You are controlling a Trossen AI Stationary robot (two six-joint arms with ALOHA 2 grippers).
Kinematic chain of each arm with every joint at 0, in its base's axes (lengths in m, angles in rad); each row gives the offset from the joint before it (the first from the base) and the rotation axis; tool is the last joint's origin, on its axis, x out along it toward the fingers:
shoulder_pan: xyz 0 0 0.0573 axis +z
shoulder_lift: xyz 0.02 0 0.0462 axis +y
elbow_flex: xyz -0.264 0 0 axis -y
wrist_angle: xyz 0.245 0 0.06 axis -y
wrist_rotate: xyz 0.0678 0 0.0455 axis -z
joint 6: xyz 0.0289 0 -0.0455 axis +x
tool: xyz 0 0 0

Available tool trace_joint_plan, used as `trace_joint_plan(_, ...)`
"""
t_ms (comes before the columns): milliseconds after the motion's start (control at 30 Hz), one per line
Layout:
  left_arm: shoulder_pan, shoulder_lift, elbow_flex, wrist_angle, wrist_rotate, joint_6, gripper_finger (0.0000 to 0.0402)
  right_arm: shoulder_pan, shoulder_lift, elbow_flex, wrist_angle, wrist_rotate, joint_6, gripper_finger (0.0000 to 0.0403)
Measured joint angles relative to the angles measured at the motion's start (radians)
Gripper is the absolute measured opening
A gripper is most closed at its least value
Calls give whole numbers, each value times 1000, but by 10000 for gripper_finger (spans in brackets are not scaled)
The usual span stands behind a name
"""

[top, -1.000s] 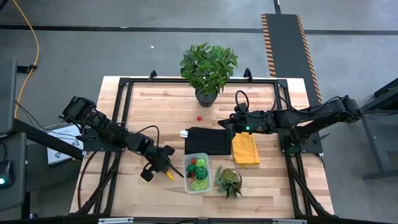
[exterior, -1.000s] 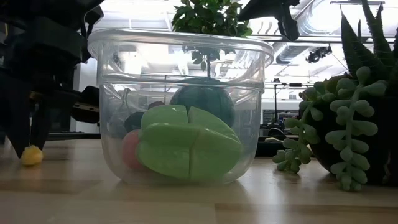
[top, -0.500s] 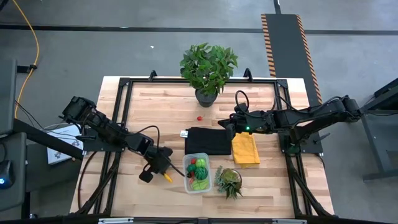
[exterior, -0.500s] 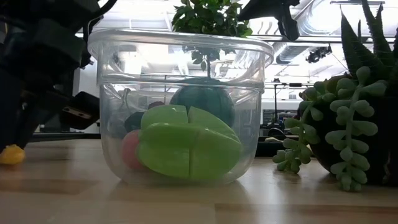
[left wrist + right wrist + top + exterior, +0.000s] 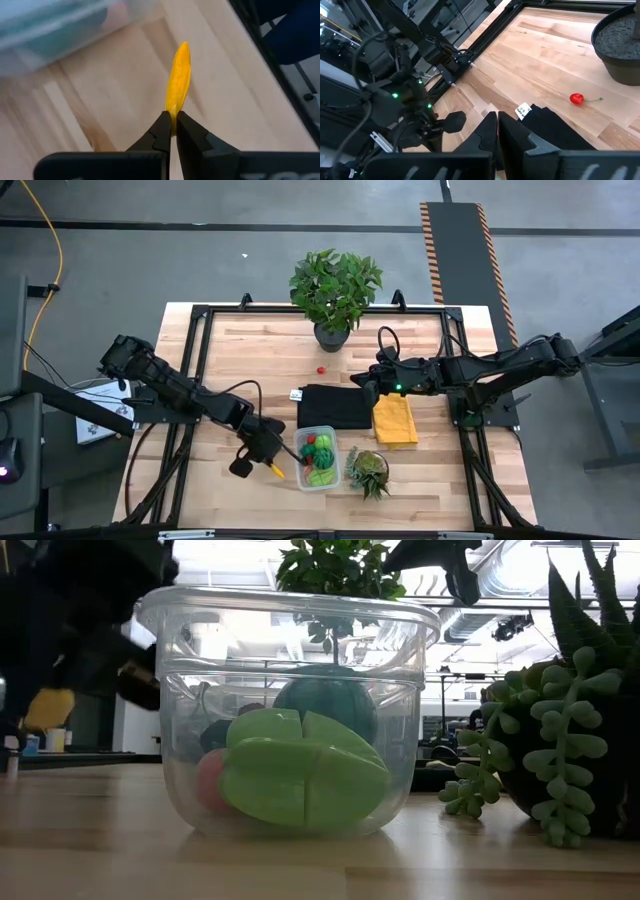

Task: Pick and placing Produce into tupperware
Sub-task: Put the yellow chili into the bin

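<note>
Low and left of centre in the high view, the left gripper point(image 5: 262, 463) pinches the blunt end of the orange carrot stick point(image 5: 179, 80) beside the tupperware point(image 5: 317, 458) (light, stiff, probably slick), while the right gripper point(image 5: 497, 121) waits closed.

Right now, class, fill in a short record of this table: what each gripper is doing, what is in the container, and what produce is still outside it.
left gripper: shut on the orange carrot stick, lifted off the table beside the tupperware
right gripper: shut, empty, waiting above the black cloth
tupperware contents: green pieces, a red piece, a dark round piece
produce outside: red berry on the wood near the potted plant
other items: yellow cloth, succulent
</note>
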Motion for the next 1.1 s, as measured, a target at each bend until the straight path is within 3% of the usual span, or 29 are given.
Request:
trace_joint_plan(567,0,0,251,-261,1,4,10,0,0,0,8,-48,-53,6)
trace_joint_plan(733,0,0,292,-275,-2,-62,10,0,0,0,8,-86,-73,6)
trace_joint_plan(1100,0,0,368,-295,-157,-200,10,0,0,0,8,-166,-144,6)
